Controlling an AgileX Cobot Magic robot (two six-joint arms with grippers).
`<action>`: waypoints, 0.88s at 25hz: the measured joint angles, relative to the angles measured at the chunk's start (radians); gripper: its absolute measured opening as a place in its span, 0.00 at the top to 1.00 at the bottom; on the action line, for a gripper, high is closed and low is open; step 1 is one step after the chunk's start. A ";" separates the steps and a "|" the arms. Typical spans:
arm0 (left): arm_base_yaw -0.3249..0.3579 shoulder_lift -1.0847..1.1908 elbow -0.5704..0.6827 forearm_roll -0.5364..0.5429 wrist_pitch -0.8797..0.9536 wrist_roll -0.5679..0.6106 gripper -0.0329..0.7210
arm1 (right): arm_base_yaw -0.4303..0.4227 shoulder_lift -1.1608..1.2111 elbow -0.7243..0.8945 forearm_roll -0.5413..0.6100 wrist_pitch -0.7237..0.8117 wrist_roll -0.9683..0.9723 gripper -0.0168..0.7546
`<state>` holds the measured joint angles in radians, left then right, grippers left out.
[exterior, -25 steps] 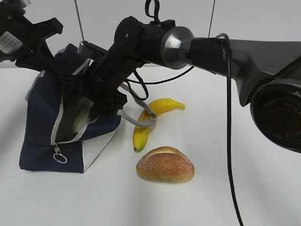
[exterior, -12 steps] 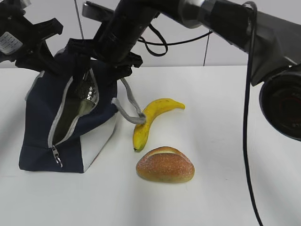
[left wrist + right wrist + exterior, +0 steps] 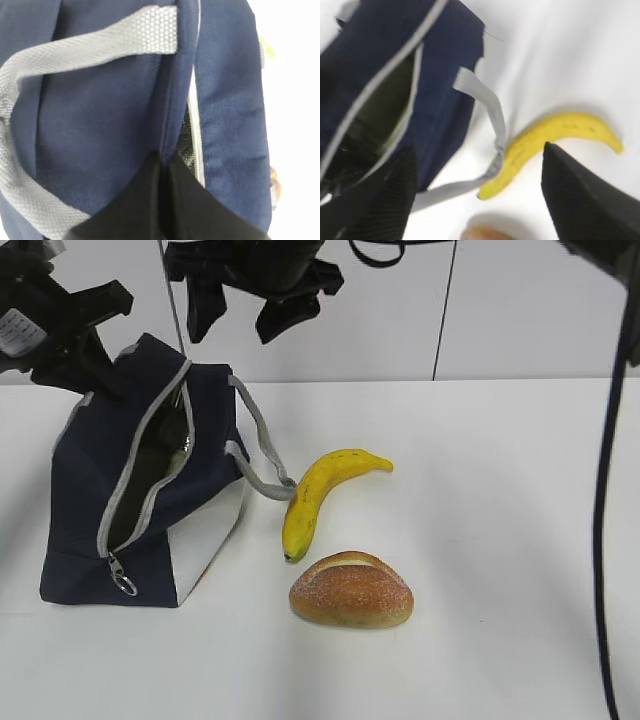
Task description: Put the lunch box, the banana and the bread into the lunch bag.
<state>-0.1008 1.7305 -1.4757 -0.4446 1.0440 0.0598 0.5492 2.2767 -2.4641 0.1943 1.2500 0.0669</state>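
The navy lunch bag point(image 3: 90, 490) stands at the left with its zipper open. My left gripper point(image 3: 100, 375) is shut on the fabric at the bag's top edge; the left wrist view shows its jaws point(image 3: 162, 162) pinching the navy cloth point(image 3: 100, 115). My right gripper point(image 3: 245, 310) hangs open and empty high above the bag. In the right wrist view point(image 3: 476, 150) it is over the bag point(image 3: 440, 100) and banana point(image 3: 555, 135). The banana point(image 3: 320, 490) and bread point(image 3: 351, 590) lie on the table right of the bag. The lunch box is not visible; a pale greenish surface point(image 3: 380, 115) shows inside the opening.
A grey strap handle point(image 3: 262, 455) droops from the bag toward the banana and touches its side. The zipper ring pull point(image 3: 124, 585) hangs at the bag's lower front. The white table point(image 3: 500, 540) extends to the right. A wall stands behind.
My right gripper has risen out of the bag's opening to well above it, empty. The bag's mouth has narrowed and the strap has settled. The left gripper has kept its hold.
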 joint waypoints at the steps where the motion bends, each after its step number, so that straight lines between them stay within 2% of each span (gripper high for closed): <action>1: 0.000 0.000 0.000 0.000 0.001 0.000 0.96 | 0.000 -0.024 0.015 -0.022 0.000 0.000 0.24; 6: 0.000 0.000 0.000 0.001 0.001 0.000 0.96 | -0.007 -0.156 0.218 -0.158 0.000 0.016 0.24; 9: 0.000 0.000 0.000 0.001 0.001 0.000 0.96 | -0.032 -0.211 0.364 -0.185 0.000 0.056 0.24; 15: 0.000 0.000 0.000 0.001 0.002 0.000 0.96 | -0.124 -0.234 0.532 -0.121 0.000 0.107 0.24; 22: 0.000 0.000 0.000 0.002 0.002 0.000 0.96 | -0.132 -0.224 0.568 -0.057 -0.039 0.186 0.24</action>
<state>-0.1008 1.7305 -1.4757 -0.4427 1.0459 0.0598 0.4176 2.0523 -1.8964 0.1374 1.2110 0.2530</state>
